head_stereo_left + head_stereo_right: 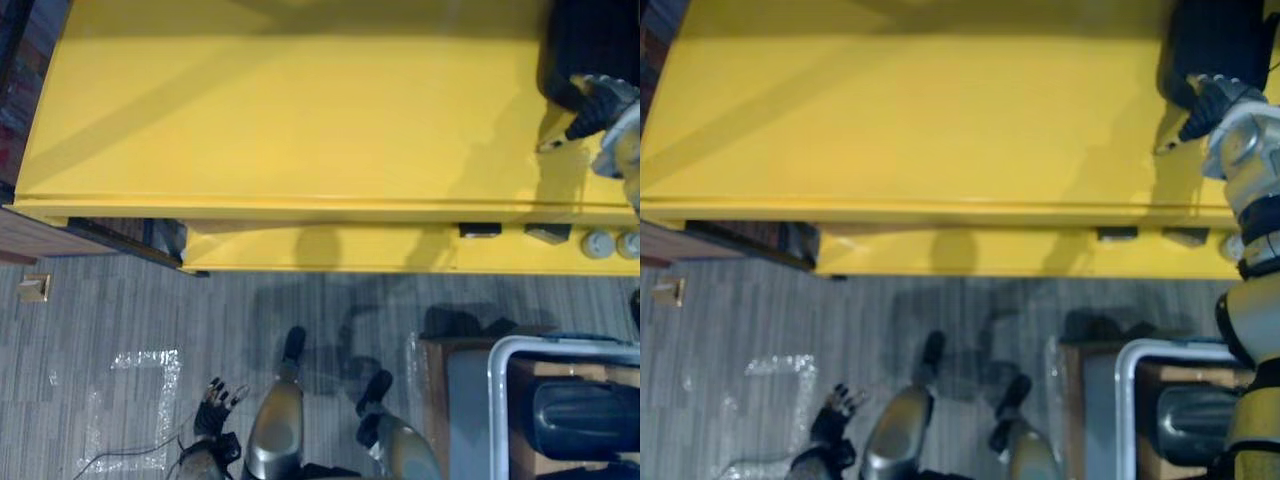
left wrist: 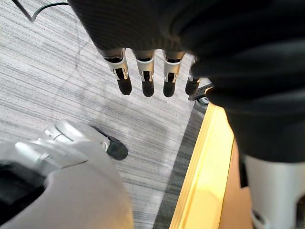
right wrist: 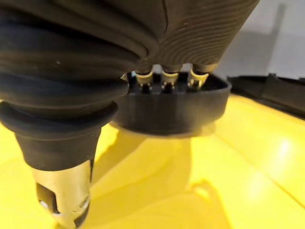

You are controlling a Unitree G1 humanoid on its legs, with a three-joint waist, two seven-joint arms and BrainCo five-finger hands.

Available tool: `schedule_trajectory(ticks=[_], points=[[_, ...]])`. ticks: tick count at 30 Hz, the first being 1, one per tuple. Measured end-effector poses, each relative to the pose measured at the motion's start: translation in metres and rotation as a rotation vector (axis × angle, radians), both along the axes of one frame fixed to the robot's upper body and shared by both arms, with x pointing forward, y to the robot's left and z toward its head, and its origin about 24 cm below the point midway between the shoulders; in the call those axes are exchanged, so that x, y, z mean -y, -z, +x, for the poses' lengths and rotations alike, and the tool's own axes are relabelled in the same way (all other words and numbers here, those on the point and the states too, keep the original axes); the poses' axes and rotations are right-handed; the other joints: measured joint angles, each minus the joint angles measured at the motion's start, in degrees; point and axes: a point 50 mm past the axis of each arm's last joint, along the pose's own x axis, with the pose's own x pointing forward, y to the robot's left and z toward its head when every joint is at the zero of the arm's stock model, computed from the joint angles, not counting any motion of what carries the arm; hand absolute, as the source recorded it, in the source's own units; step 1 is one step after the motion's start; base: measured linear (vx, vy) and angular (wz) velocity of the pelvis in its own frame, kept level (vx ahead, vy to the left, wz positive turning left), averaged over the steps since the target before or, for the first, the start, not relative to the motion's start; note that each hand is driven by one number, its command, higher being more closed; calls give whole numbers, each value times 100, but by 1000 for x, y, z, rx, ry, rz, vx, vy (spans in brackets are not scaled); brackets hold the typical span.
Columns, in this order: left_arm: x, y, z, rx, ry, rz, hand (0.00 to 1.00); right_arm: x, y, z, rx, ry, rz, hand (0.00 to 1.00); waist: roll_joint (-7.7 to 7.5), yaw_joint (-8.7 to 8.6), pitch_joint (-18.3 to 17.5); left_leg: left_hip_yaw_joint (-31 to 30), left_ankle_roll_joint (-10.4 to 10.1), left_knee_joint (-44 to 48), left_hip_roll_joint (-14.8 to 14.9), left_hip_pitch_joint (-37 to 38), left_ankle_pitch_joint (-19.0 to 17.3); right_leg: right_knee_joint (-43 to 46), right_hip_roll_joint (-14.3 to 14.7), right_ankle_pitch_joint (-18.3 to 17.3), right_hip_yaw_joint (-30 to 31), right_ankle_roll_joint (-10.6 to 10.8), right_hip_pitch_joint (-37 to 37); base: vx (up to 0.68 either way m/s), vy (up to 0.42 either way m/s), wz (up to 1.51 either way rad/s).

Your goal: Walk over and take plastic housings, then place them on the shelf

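A black plastic housing [image 1: 590, 45] lies on the yellow shelf top [image 1: 280, 110] at its far right corner. My right hand [image 1: 598, 103] rests against the housing's near rim [image 3: 171, 107]. Its fingers [image 3: 169, 81] reach straight onto that rim, while the thumb [image 3: 62, 191] sticks out apart over bare yellow surface. A second dark housing [image 1: 582, 420] sits in a grey-framed cart [image 1: 500, 375] low on the right. My left hand [image 1: 215, 400] hangs down near the floor with straight fingers [image 2: 145, 76] and holds nothing.
The shelf's lower yellow ledge [image 1: 330, 250] carries two small black parts [image 1: 480, 230] and round grey pieces [image 1: 598, 243] at its right end. A brown wooden unit [image 1: 40, 235] stands at the left. Clear tape marks [image 1: 140, 390] lie on the grey carpet.
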Motion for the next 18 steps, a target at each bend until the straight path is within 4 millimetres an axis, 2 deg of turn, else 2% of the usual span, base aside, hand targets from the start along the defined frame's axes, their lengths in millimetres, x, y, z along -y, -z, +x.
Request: schedule_trajectory(ticks=[5,9,18], points=[[0,-1,1,7,0,0,0,-4,-1,0,-17,-42,-35,100,-13,5,7,19,-1,18,17,29,1,22,6,0,19,-1,6,-3,0,-1],[0,-1,1,7,0,0,0,-6,10,1,-60,-62,-69,100,-16,18,8,27,-1,-4,34,93,1,28,11,-5,26,-8,65,0,0,0],[-1,-1,1,7,-4,2,0,-10,14,2,-88,-91,-161,100,-32,62,17,26,-8,-5,38,89,6,24,13,-5,26,-9,63,0,0,0]])
